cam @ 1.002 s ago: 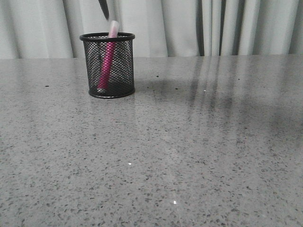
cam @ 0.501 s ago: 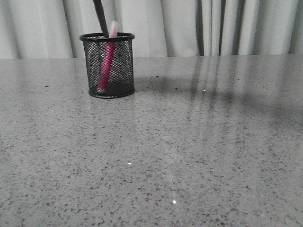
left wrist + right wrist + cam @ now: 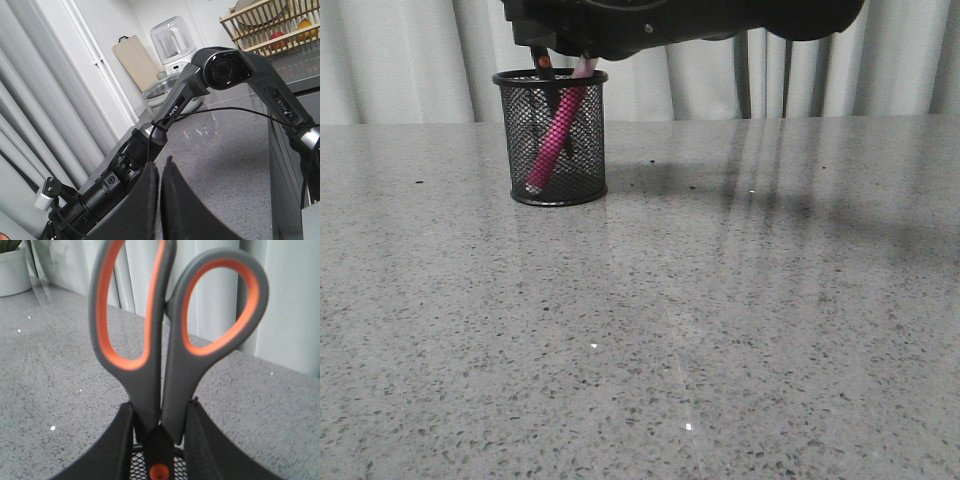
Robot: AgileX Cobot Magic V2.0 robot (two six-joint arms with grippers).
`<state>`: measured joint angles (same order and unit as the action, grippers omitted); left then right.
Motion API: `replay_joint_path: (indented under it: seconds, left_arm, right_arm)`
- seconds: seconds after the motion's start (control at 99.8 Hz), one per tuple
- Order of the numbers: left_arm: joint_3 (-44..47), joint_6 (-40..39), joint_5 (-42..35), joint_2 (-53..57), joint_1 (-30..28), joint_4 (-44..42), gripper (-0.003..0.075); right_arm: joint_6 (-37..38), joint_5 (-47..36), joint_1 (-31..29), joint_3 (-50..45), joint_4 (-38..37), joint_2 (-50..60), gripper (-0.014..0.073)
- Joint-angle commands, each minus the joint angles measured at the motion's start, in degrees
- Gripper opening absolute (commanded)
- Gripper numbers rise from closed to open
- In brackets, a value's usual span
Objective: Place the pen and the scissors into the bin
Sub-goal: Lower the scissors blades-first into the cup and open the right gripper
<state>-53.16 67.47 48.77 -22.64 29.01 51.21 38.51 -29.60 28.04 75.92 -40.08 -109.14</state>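
Observation:
The bin (image 3: pixel 558 140), a black wire-mesh cup, stands on the table at the back left. The pink pen (image 3: pixel 555 135) leans inside it, cap up at the rim. My right arm (image 3: pixel 670 25) hangs directly over the bin. My right gripper (image 3: pixel 159 426) is shut on the scissors (image 3: pixel 165 340) just below the grey and orange finger loops. The orange pivot button (image 3: pixel 159 472) sits at the bin's mesh rim (image 3: pixel 176 459), and the blades point down into the cup. My left gripper (image 3: pixel 160 175) is shut and empty, raised away from the table.
Grey speckled tabletop (image 3: pixel 720 320) spreads in front of and to the right of the bin. Pale curtains (image 3: pixel 880 60) hang behind the table's back edge. The left wrist view shows the other arm (image 3: pixel 220 70) and kitchen items far off.
The right arm has come down into the front view over the bin. The scissors' blades have gone lower into the cup. The bin and pen have shifted slightly.

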Motion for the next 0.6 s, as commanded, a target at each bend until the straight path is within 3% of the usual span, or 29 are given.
replay_joint_path:
  seconds: [0.0, 0.501, 0.591]
  left_arm:
    - [-1.2, -0.7, -2.7, -0.9, 0.5, 3.1, -0.0019]
    - [-1.2, -0.7, -1.4, -0.9, 0.5, 4.3, -0.0019]
    - [-1.2, -0.7, -1.4, -0.9, 0.5, 4.5, -0.0019]
  right_arm:
    - [4.3, -2.5, -0.5, 1.7, 0.6, 3.1, -0.0069]
    - [6.7, -2.0, -0.2, -3.1, 0.3, 3.1, -0.0066]
    - [6.7, -2.0, -0.2, -3.1, 0.3, 3.1, -0.0015]
